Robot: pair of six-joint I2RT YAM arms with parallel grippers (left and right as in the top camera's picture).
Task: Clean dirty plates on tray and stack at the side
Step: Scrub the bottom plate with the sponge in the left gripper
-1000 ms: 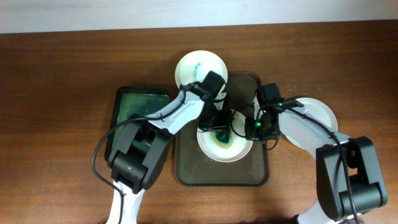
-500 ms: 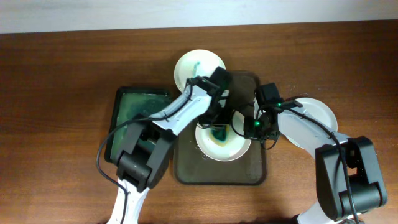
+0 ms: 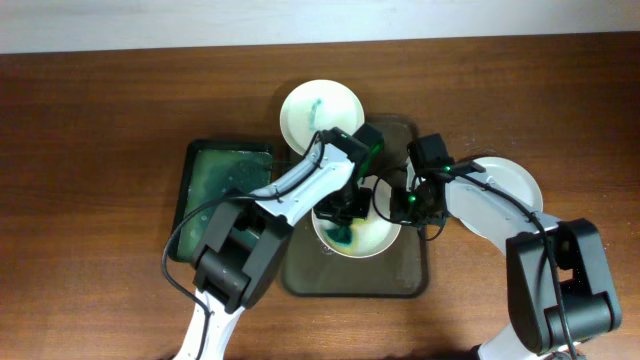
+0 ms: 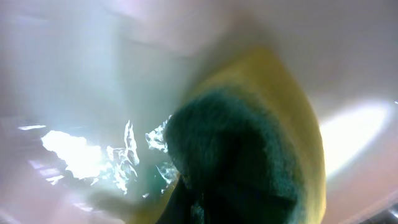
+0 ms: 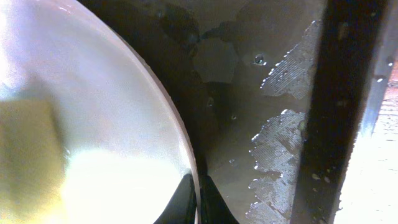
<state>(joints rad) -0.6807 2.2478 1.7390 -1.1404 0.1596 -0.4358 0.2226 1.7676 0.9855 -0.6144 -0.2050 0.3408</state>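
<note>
A white plate point(image 3: 372, 238) lies on the dark olive tray point(image 3: 350, 278). My left gripper point(image 3: 350, 208) is shut on a yellow sponge with a dark green scrub face point(image 4: 249, 155) and presses it on this plate's wet surface point(image 4: 74, 93). My right gripper point(image 3: 398, 205) is shut on the plate's right rim point(image 5: 181, 124), one finger on each side point(image 5: 196, 199). A second plate point(image 3: 320, 108) with a teal smear sits at the tray's far edge. A third, plain white plate point(image 3: 505, 195) lies on the bare tabletop at right, partly under my right arm.
A smaller green tray point(image 3: 222, 190) with wet teal residue sits left of the olive tray. The olive tray's floor point(image 5: 273, 124) is wet with droplets, and its raised rim point(image 5: 339, 112) shows at the right.
My left gripper has slid the sponge to the left and toward the front across the plate. The sponge's scrub face has shifted. The right gripper holds the rim as before.
</note>
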